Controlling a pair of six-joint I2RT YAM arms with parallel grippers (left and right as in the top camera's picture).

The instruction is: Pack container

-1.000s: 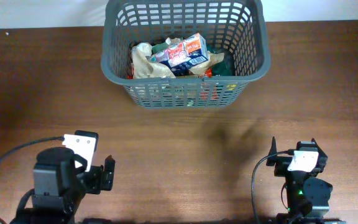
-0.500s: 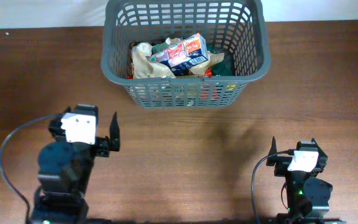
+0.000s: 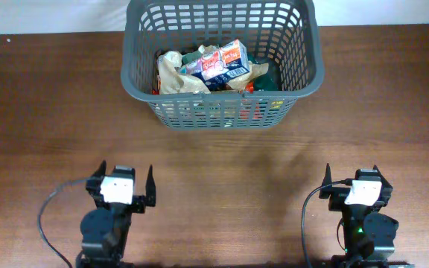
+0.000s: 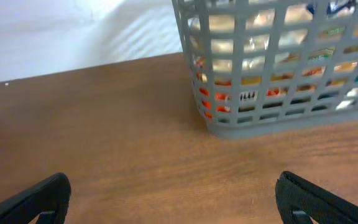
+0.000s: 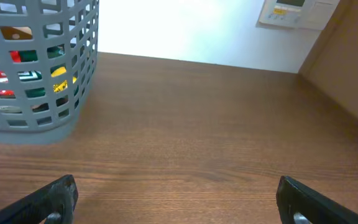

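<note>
The container [image 3: 138,82] is a large dark grey lattice basket at the table's far middle. It holds several snack packets, with a red, white and blue packet [image 3: 220,63] on top. It also shows in the left wrist view [image 4: 241,124] and in the right wrist view [image 5: 73,118]. My left gripper [image 3: 126,182] is open and empty at the near left. In its wrist view [image 4: 173,199] only bare wood lies between the fingers. My right gripper [image 3: 351,177] is open and empty at the near right, with bare wood between its fingers in its wrist view [image 5: 176,199].
The wooden table [image 3: 43,112] runs to a white wall behind the container. A wall panel [image 5: 291,12] and a brown board [image 5: 353,56] stand at the far right.
My left arm has moved down and turned to face the container straight on, its gripper still open. The right arm has not moved.
</note>
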